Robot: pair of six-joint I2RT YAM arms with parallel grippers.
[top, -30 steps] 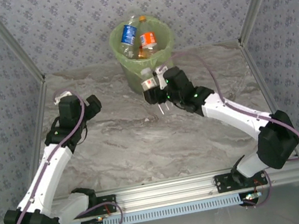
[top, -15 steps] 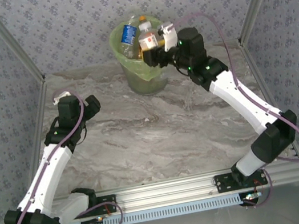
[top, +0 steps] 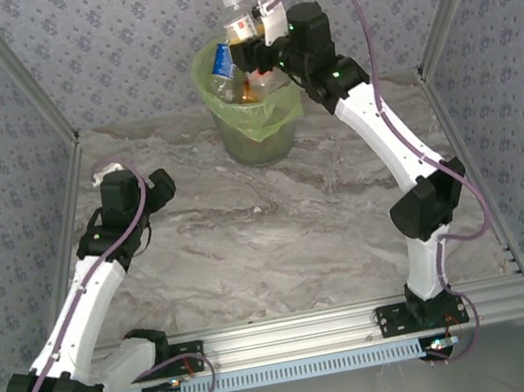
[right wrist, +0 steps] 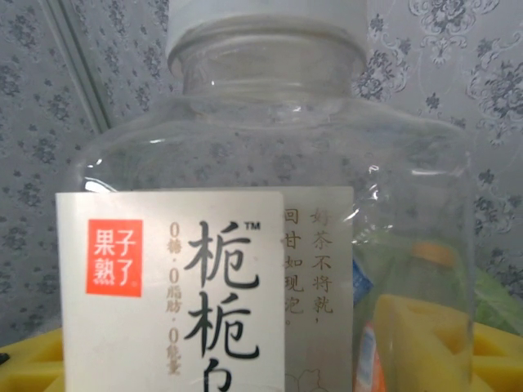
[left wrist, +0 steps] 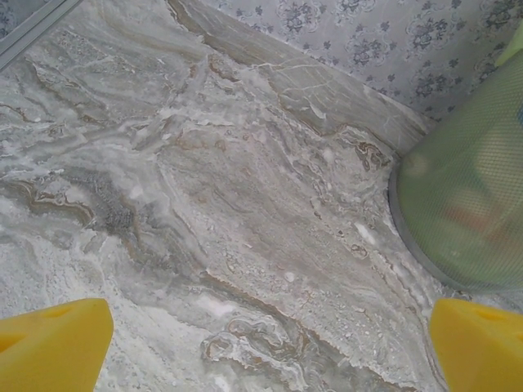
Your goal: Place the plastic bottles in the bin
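The right pincer (top: 247, 41) held a clear plastic bottle with a white label and white cap (top: 234, 20) upright and high above the round tapered bin lined with a translucent light-green bag (top: 261, 130). Its arm reached out over the far edge of the grey marbled surface (top: 251, 249). The height seemed deliberate. A blue-labelled bottle (top: 221, 61) and others piled inside stood up past the rim, so a low approach would likely have knocked them.

From the right wrist view, the bottle (right wrist: 261, 245) sat close against the lens. The yellow pads (right wrist: 498, 359) were closed on its lower body, one showing through the clear wall. Gripping low on the body probably kept the light container from tipping. The jaws stood part-way in, at the bottle's width, and did not appear to crush it.

The left pincer (top: 161, 185) waited wide apart, holding nothing, high over the surface and well clear of the right arm's path. In its own camera the left pincer (left wrist: 270, 343) faced bare marble, with the bin (left wrist: 466, 212) at the right edge. The bottle looked to be above the opening, toward its far side, so letting go seemed the next call.
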